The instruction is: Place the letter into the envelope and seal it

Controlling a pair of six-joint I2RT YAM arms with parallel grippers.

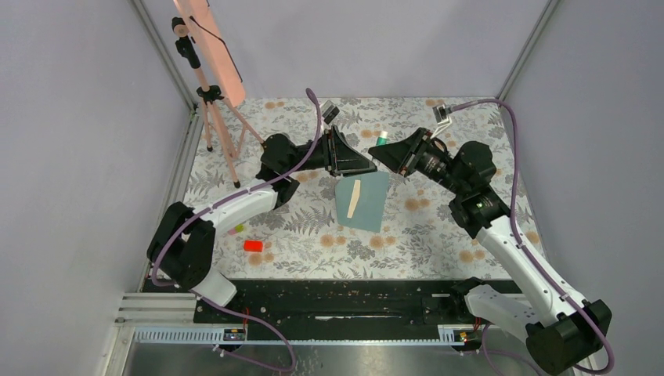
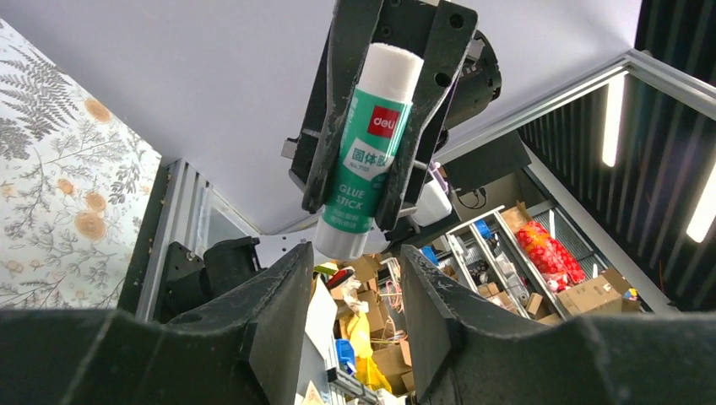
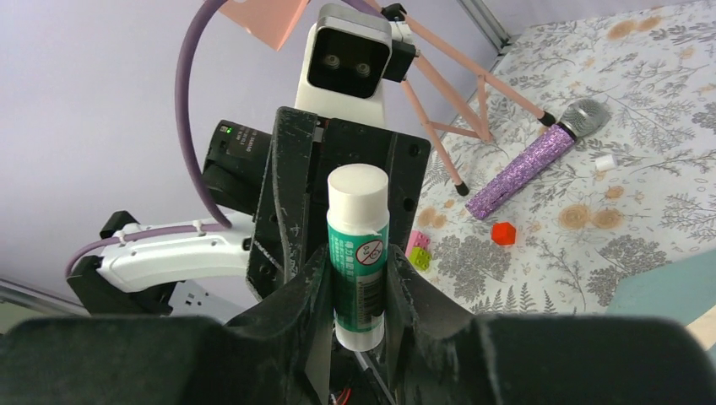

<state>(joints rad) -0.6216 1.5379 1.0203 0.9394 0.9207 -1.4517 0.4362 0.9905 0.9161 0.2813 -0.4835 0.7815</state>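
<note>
The teal envelope (image 1: 368, 202) lies flat on the floral table, and the tan letter (image 1: 355, 200) shows as a narrow strip on its left half. Above it the two grippers face each other. My right gripper (image 3: 359, 278) is shut on a green and white glue stick (image 3: 358, 253), held crosswise between its fingers. From the top the stick (image 1: 381, 139) pokes up above the right gripper (image 1: 380, 153). In the left wrist view my left gripper (image 2: 355, 261) is open with nothing between its jaws. Its tips are just below the near end of the glue stick (image 2: 367, 152).
A tripod with a salmon-pink panel (image 1: 207, 47) stands at the back left. A glittery purple microphone (image 3: 528, 160), a red block (image 1: 253, 245) and small pink and green bricks (image 3: 418, 249) lie on the table's left side. Grey walls close in the table.
</note>
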